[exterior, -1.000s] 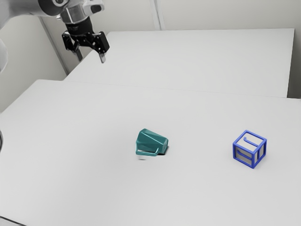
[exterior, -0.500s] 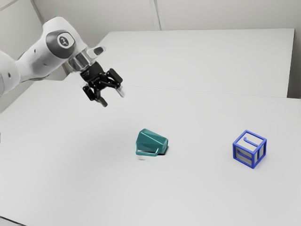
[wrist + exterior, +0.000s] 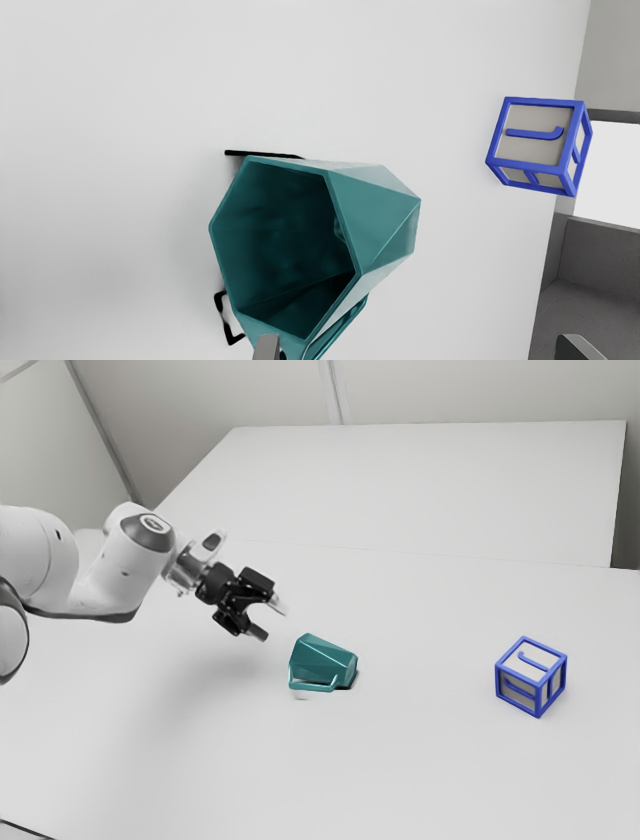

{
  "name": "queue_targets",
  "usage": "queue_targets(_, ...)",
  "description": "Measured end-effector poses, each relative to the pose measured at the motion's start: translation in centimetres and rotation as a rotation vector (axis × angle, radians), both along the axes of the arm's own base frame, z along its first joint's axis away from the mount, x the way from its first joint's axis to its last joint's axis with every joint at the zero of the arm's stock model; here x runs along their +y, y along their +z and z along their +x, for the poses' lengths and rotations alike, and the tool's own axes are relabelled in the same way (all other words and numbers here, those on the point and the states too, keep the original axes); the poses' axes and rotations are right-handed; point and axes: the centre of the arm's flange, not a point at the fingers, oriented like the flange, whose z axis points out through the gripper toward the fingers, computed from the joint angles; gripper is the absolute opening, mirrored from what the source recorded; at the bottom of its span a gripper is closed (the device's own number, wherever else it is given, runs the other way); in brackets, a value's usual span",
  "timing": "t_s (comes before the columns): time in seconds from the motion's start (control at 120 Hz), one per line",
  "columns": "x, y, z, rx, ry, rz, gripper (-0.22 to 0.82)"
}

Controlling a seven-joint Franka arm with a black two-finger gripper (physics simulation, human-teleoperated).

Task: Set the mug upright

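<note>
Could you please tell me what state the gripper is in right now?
Gripper: open, jaws apart, holding nothing; the mug lies tipped over.

Mug on side, mouth showing; handle seemingly part hidden; blue block apart.

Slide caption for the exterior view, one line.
Open gripper poised near a teal mug lying on its side, blue-edged block farther off on the white table.
</note>
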Motion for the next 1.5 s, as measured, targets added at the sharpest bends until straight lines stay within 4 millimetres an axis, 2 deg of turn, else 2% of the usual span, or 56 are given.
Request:
queue_targets(0.092, -0.1, -2.1, 0.1, -0.017, -0.015, -0.045, 0.60)
queue_targets(0.233, -0.6, -4.0, 0.1, -0.054, -0.038, -0.109, 0.60)
queue_targets(0.442, -1.7, -4.7, -0.1, -0.095, -0.060, -0.190, 0.60)
queue_targets(0.675, -4.5, -6.0, -0.2, -0.071, -0.083, -0.251, 0.60)
queue_targets(0.875, -5.5, -6.6, -0.3, -0.054, -0.083, -0.272, 0.60)
queue_targets(0.95, -5.6, -6.8, -0.3, -0.050, -0.082, -0.275, 0.53)
queue_targets(1.108, -6.2, -6.8, -0.2, -0.046, -0.084, -0.279, 0.16)
queue_targets(1.2, -6.3, -6.8, -0.2, -0.045, -0.084, -0.279, 0.02)
queue_targets(1.333, -6.7, -6.7, -0.2, -0.042, -0.086, -0.280, -0.09)
queue_targets(1.5, -7.1, -6.1, -0.1, -0.048, -0.091, -0.278, -0.14)
